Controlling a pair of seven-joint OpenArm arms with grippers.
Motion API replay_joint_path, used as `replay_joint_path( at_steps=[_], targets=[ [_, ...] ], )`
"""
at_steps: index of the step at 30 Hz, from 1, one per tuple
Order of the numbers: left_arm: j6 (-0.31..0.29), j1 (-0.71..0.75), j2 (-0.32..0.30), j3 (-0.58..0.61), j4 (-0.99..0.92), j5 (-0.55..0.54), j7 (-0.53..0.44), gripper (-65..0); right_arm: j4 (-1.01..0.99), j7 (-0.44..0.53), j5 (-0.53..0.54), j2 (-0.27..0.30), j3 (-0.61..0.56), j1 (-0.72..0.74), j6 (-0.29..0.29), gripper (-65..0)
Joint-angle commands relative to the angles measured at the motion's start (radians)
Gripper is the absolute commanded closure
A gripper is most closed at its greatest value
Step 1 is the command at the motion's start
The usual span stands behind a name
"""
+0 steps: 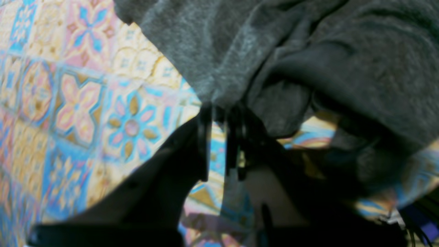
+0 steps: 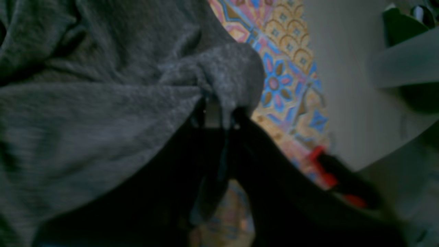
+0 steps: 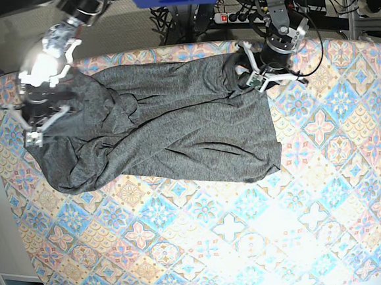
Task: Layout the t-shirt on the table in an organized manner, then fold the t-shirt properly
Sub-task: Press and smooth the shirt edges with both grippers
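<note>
Tile-patterned desk (image 3: 205, 247), rumpled grey t-shirt (image 3: 170, 137) spread across far half, left hand (image 1: 221, 113) pinching one shirt edge, right hand (image 2: 217, 115) clamped on opposite bunched edge.

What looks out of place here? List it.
The t-shirt is not flat: it lies twisted across the table, with diagonal ridges and a bunched fold near its left end. Both the left gripper and right gripper pinch its edges.
</note>
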Motion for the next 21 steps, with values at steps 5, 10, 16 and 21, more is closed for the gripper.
replay_joint_path(
  at_steps=[5, 10, 16, 21],
  targets=[
    [0.009, -0.008, 0.004, 0.001, 0.020, -0.016, -0.021, -3.8, 0.021, 0.050, 0.002, 0.003, -0.004, 0.011, -0.001, 0.0],
    [0.009, -0.040, 0.004, 0.001, 0.020, -0.018, -0.006, -3.8, 0.018, 0.053, 0.002, 0.003, -0.004, 0.011, -0.001, 0.0],
    [0.009, -0.167, 0.004, 0.003, 0.064, -0.019, 0.208, -3.7, 0.016, 0.058, 0.002, 0.004, -0.004, 0.011, -0.001, 0.0],
    [0.009, -0.225, 0.004, 0.009, 0.067, -0.019, 0.234, -3.7, 0.016, 0.058, 0.002, 0.004, -0.038, 0.011, -0.001, 0.0]
  ],
)
